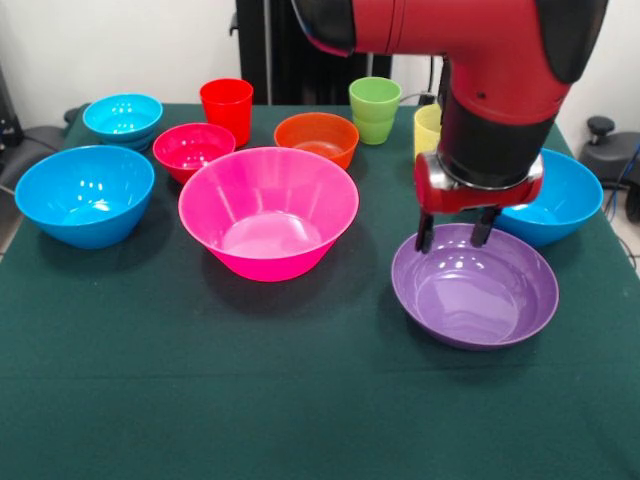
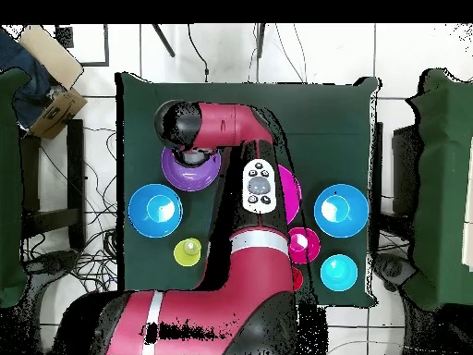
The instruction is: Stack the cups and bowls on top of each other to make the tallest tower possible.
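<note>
Jaws apart, the gripper [image 1: 456,229] is above the purple bowl. That glossy, shallow rim could slip, tipping the bowl.

Bright, even light from above; white glare spots sit on the glossy pink bowl [image 1: 268,210] and purple bowl [image 1: 474,284], with soft shadows on the worktop [image 1: 200,380].

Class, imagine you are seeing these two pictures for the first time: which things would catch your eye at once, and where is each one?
First, the big pink bowl in the middle of the green table, brightest and largest of all. Next, the red arm coming down from above, its gripper open with both fingertips in the air above the purple bowl. Nothing is stacked on the pink bowl yet.
</note>
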Tool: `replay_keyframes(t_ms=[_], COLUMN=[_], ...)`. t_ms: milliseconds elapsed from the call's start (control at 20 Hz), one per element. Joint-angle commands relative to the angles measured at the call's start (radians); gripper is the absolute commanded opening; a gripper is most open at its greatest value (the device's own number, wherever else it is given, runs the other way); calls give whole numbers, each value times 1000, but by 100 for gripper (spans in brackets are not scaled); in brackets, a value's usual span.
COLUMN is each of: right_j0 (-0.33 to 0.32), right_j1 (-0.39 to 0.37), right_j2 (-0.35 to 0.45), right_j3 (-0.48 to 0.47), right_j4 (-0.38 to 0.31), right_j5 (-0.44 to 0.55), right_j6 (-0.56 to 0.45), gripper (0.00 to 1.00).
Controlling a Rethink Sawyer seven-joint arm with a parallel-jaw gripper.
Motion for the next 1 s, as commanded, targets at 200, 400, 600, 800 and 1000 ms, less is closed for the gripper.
replay_keyframes(t_ms=[200, 400, 600, 800, 1000], right_j0=[-19, -18, -6, -6, -7], right_j1=[20, 14, 23, 26, 29], right_j2=[47, 42, 30, 29, 27], right_j3=[95, 80, 46, 27, 16], right_j4=[-32, -36, -44, -44, -45], right_j5=[-51, 1, 38, 59, 78], right_j6=[51, 34, 35, 30, 24], gripper=[100, 100, 100, 100, 100])
